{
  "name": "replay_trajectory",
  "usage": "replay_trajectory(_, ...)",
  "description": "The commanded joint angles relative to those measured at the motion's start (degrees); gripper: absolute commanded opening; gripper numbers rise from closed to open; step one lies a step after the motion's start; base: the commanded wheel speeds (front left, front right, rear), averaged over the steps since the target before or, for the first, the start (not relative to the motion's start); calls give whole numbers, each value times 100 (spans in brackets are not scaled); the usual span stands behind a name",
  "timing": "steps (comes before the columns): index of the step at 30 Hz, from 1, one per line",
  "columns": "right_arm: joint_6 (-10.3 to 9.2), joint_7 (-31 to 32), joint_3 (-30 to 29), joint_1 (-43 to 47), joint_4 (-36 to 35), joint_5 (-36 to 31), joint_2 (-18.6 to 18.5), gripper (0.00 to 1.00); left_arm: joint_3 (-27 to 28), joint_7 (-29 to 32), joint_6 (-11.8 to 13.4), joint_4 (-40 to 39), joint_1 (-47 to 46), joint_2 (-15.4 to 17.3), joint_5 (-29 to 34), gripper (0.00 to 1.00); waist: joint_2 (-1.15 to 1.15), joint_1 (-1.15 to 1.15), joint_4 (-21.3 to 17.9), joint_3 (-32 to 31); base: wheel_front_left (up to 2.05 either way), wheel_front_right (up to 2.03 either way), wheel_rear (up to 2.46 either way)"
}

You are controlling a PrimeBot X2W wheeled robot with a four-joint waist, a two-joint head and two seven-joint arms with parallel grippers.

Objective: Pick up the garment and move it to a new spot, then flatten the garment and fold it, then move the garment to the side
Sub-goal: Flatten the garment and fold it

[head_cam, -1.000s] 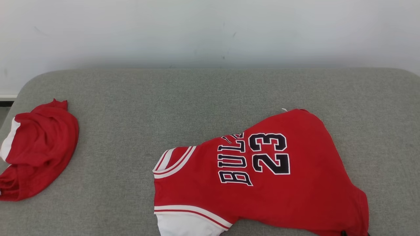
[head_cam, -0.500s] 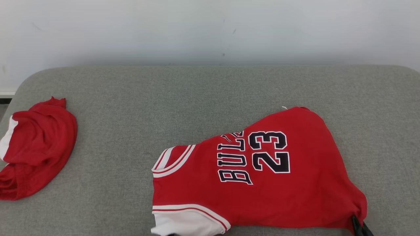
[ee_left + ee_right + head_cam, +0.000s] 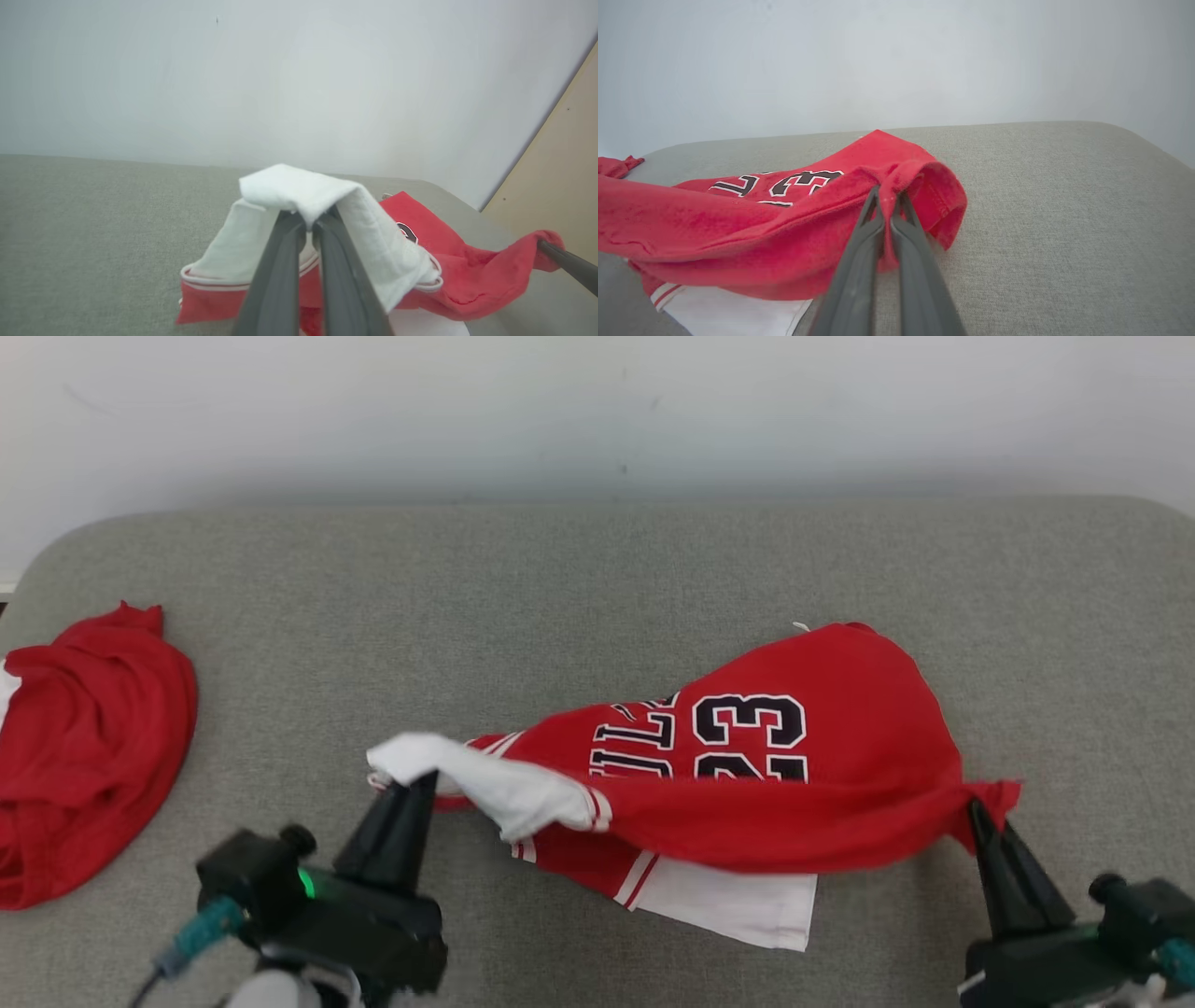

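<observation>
On the grey upholstered pad (image 3: 560,597), from the head: red jersey (image 3: 840,709) right of centre, black "23" and part of some lettering face up. Near edge raised off the pad and stretched between two grippers; far part flat on the fabric. At lower left, left gripper (image 3: 426,782), fingers pressed together on a white sleeve (image 3: 485,784) that is bunched and folded over the tips. At lower right, right gripper (image 3: 974,810), fingers likewise closed, pinching a red corner of the jersey. Beneath the raised red fold, a white panel (image 3: 738,901) with red stripes, flat on the pad. At far left, well apart, a second red garment (image 3: 93,756), crumpled and cut by the frame edge. Behind it all, white wall (image 3: 597,411).

Along the left wrist's fingers: both dark fingers close together, tips buried in white cloth draped over them like a cap; red-and-white striped trim just below. Further right, red fabric sagging toward the other gripper's finger, seen as a dark rod at the right edge, holding a red tuft. At upper right, beige board (image 3: 560,163) beside the wall.

Along the right wrist's fingers: fingers squeezed together on a gathered red fold, a loop of hem curling just to their right. Jersey spreading left from the pinch, numerals on its top face, white panel at lower left on the pad. Grey pad running on to the right, up to the wall.
</observation>
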Motion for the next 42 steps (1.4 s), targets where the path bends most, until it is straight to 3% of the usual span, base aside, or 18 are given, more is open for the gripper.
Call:
replay_trajectory(1,5,-5,13,-141,46,85,-62,0,-1,-4,9,62,-195,102,-63,0,-1,0,-61,112,0,0,0)
replay_trajectory(7,4,163,314,-1614,482,546,-392,0,-209,252,9,593,-1909,609,-717,0,-1,0,-172,644,0,0,0)
replay_trajectory(12,4,701,543,-3711,809,1017,-541,0,-362,803,9,1058,-4068,955,-1204,0,-1,0,-273,1460,0,0,0)
replay_trajectory(17,5,1321,610,-6086,1260,1363,-449,0,-526,1241,10,1714,-6339,1090,-1381,0,-1,0,-340,2275,0,0,0)
replay_trajectory(24,5,1730,632,-9341,2506,1235,-91,0,-286,1373,27,3105,-9388,902,-1451,0,-1,0,-474,2913,0,0,0)
replay_trajectory(31,4,1651,683,-10886,3659,766,22,0,-255,1278,27,4115,-10769,700,-1382,0,-1,0,-509,3115,0,0,0)
replay_trajectory(42,4,1288,871,-11828,4841,550,155,0,-634,1084,17,4971,-11397,557,-1293,0,-1,0,-564,3663,0,0,0)
